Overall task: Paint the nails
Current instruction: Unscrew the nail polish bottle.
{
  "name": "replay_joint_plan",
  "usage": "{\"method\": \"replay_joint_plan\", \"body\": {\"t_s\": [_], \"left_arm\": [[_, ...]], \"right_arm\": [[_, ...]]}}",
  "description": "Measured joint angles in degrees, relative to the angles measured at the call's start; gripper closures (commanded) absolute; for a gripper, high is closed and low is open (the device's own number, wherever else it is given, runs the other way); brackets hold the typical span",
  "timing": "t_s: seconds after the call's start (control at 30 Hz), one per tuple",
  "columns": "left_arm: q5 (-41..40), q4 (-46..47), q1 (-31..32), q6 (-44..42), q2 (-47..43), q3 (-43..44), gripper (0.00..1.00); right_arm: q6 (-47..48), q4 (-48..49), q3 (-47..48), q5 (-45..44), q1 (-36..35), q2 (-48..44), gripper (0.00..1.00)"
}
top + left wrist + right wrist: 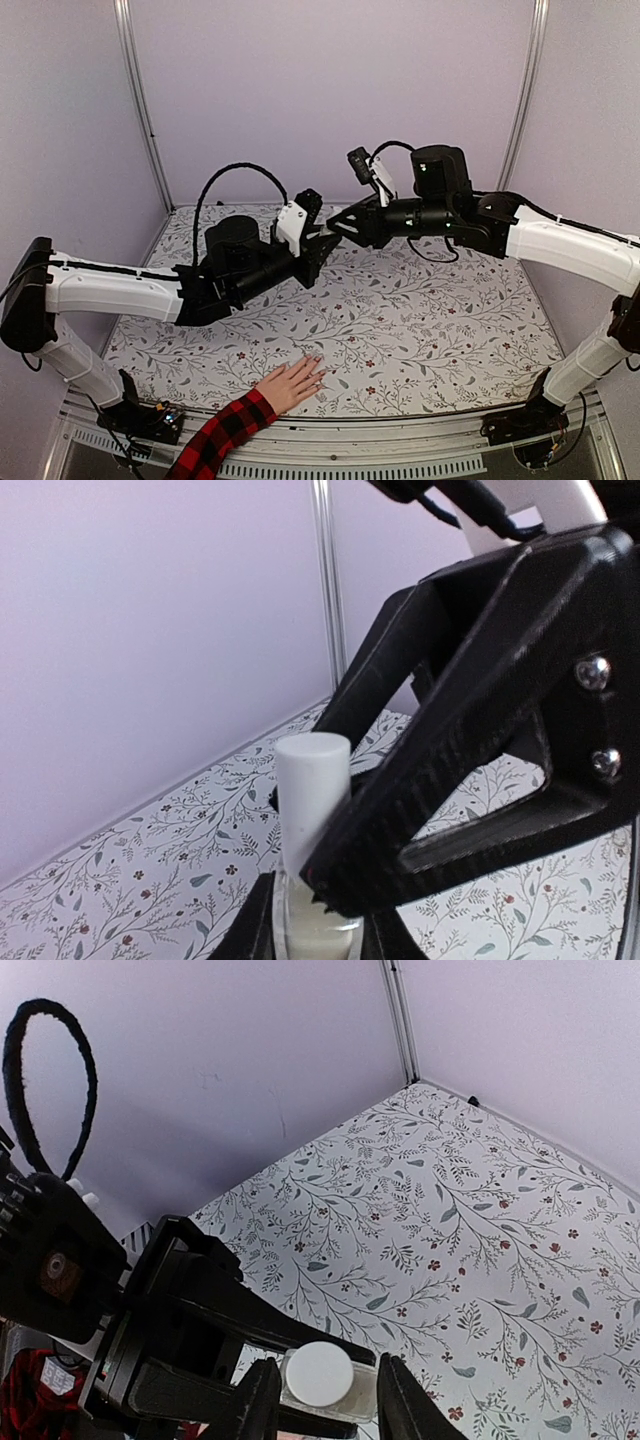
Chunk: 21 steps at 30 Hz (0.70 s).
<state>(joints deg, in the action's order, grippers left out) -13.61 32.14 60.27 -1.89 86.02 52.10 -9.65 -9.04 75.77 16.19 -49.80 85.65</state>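
Left gripper (315,945): clenched on the clear body of a small bottle (318,920) and holding it upright in mid-air over the middle of the table; its two dark fingers sit tight against the glass on either side.
Bottle: clear, with pale liquid inside and a tall white cap (313,790) standing above the left fingers.
Right gripper (325,1400): reaching in from the opposite side, one finger on each side of the white cap. From its wrist view the fingers stand open around the cap, with a gap on the right, and from the left wrist view a toothed fingertip lies at the base of the cap. They are not squeezing it, only bracketing it.
Arms: both stretched towards the centre, meeting tip to tip well above the cloth.
Hand (292,383): a person's light-skinned hand lying flat, palm down, at the near edge of the table, fingers pointing up and to the right, between the two arm bases and nearer the left one.
Nails (316,360): tiny pale glossy spots at the fingertips, resting on the cloth, well apart from both grippers and the bottle; too small to say more.
Sleeve (225,435): red-and-black plaid, running off the near edge.
Tablecloth (430,320): white with a leafy vine print and small red flowers.
Cable (235,170): a black loop arching above the left arm.
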Motion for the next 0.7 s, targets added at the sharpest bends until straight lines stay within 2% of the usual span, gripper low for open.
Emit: {"method": "replay_joint_plan", "body": {"t_s": [0.2,0.4,0.57,0.7], "left_arm": [[0.0,0.02,0.0,-0.07,0.0,0.0,1.0],[0.09,-0.04,0.0,-0.07,0.0,0.0,1.0],[0.35,-0.09,0.0,-0.07,0.0,0.02,1.0],[0.37,-0.09,0.0,-0.07,0.07,0.04,1.0]], "right_arm": [[-0.24,0.02,0.0,0.59,0.0,0.17,0.72],[-0.31,0.04,0.0,0.7,0.0,0.17,0.73],[-0.2,0.04,0.0,0.74,0.02,0.17,0.86],[-0.24,0.02,0.0,0.9,0.11,0.17,0.88]]}}
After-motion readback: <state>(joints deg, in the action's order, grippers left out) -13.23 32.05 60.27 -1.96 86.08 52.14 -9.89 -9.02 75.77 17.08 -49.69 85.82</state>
